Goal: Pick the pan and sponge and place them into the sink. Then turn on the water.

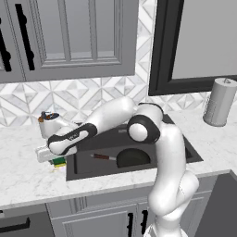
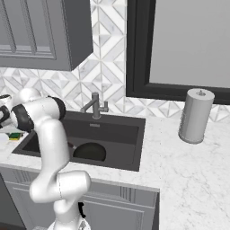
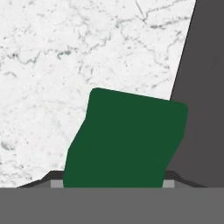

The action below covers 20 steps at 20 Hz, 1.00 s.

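Your claw (image 3: 114,181) grips the sponge (image 3: 124,140) on the surface (image 3: 65,52) beside the sink (image 1: 194,155); the pan (image 1: 132,158) lies inside that sink.

Base views flank sink (image 1: 194,155); hand view close overhead.

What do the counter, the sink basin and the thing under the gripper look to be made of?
The white veined counter looks like polished marble, judging by its grey veining. The dark grey rectangular sink reads as matte composite or coated metal, with no gleam on it. The small green-topped, yellow-bottomed sponge looks like soft foam with a flat scouring face.
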Available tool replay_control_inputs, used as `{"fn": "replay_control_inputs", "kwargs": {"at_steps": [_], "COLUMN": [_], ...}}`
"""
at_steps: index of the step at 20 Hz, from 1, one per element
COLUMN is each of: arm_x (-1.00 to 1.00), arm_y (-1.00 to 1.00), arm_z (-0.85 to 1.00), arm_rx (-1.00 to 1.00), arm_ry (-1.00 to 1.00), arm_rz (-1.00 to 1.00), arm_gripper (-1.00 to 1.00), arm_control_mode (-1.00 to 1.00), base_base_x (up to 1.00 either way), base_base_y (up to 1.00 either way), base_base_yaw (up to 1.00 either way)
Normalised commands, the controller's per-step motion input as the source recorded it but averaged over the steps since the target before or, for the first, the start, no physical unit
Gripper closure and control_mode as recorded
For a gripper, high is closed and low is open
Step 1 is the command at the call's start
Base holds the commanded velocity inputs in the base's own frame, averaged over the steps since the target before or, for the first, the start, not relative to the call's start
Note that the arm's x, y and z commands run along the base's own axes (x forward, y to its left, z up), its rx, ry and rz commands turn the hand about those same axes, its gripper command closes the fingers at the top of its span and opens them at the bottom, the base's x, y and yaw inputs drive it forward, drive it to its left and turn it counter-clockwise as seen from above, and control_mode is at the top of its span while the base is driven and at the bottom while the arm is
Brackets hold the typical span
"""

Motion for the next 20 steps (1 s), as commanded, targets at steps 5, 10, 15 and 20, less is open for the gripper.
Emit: {"fn": "replay_control_inputs", "kwargs": {"at_steps": [5,10,15,20], "arm_x": [0.07,0.00,0.00,0.02], "arm_y": [-0.76,-0.97,-0.82,-0.66], "arm_z": [0.01,0.00,-0.01,-0.05], "arm_rx": [0.00,0.03,0.06,0.09], "arm_ry": [0.00,0.00,0.00,0.00], "arm_rz": [-0.04,-0.10,-0.12,-0.12], "arm_gripper": [1.00,1.00,1.00,1.00], "arm_control_mode": [-1.00,-1.00,-1.00,-1.00], "base_base_x": [0.00,0.00,0.00,0.00], "base_base_y": [0.00,0.00,0.00,0.00], "base_base_yaw": [0.00,0.00,0.00,0.00]}}
